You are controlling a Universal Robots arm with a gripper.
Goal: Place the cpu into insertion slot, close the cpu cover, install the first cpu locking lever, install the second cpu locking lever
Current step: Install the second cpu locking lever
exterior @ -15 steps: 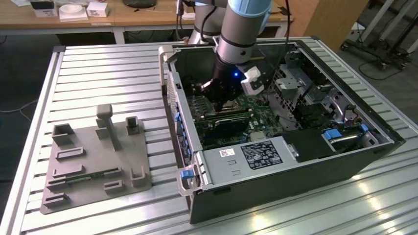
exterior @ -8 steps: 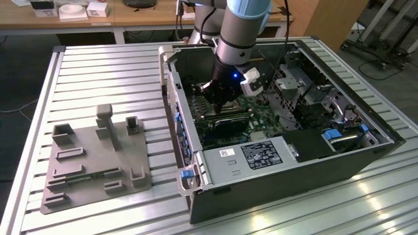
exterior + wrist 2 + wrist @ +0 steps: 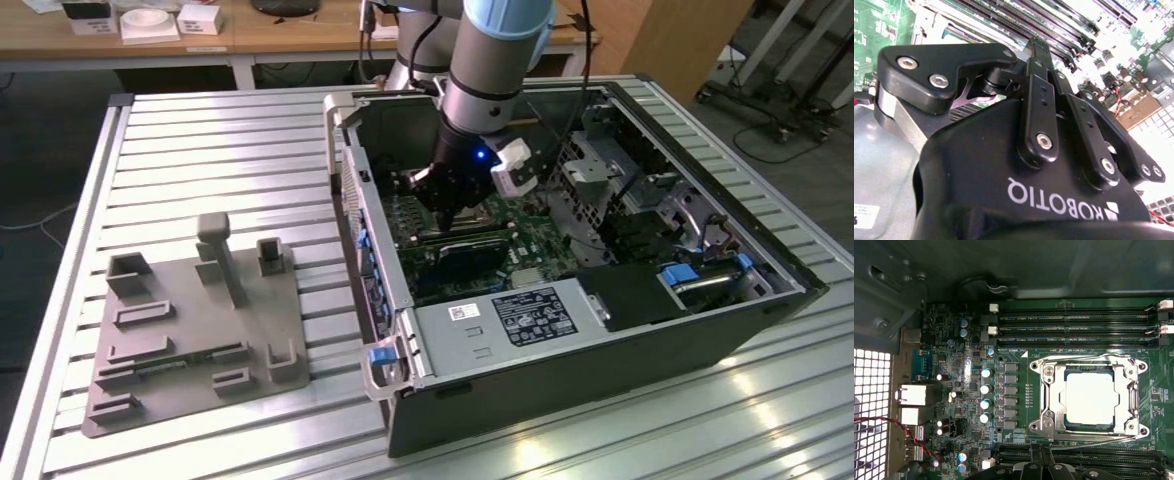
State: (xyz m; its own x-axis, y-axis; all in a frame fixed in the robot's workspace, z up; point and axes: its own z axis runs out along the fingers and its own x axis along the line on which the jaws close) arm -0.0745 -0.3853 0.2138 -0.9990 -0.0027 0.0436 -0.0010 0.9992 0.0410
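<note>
Open computer case (image 3: 574, 330) lies on the slatted table (image 3: 214, 150), grey fixture block (image 3: 187, 330) well to the exterior view's left of it. Arm reaches down inside the case; gripper (image 3: 451, 205) hangs just over the green board (image 3: 969, 390). Fingers (image 3: 1040, 75) look pinched narrow, nothing seen between them. Cover (image 3: 1050, 390) is down flat on the slot (image 3: 1134, 390), with the cpu (image 3: 1090, 398) seated inside, memory slots (image 3: 1074, 320) beside.

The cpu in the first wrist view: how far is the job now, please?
Done: the cpu lies in the insertion slot, and the cpu cover lies flat around it. In hand: the gripper hangs low, next to one locking lever. Left: I cannot tell whether either lever is latched.
</note>
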